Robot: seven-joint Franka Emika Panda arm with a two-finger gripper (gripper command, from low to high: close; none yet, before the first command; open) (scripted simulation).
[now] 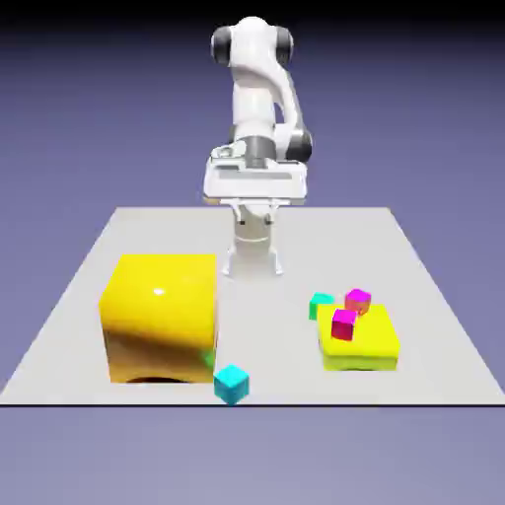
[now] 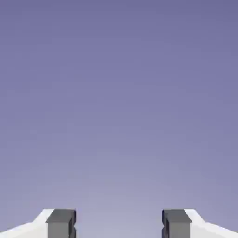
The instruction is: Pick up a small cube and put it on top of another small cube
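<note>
Well, a low approach could clip the big block (image 1: 163, 316); at its five o'clock, the blue cube (image 1: 232, 384) might get nudged off the table's edge (image 1: 296, 403). The claw (image 1: 255, 219) gapes, empty. Crowding teal (image 1: 320, 306) and magenta (image 1: 343, 324) cubes risk knocks around the pink-orange cube (image 1: 358, 301), at the slab's (image 1: 370, 347) twelve o'clock. No containers show.

And in the hand view, the end effector's fingers (image 2: 62, 225) run off the bottom edge! Over to the exterior view: the flat yellow block (image 1: 359, 350) hides part of the teal cube (image 1: 320, 305), and the arm's base (image 1: 252, 258) is partly covered too.
</note>
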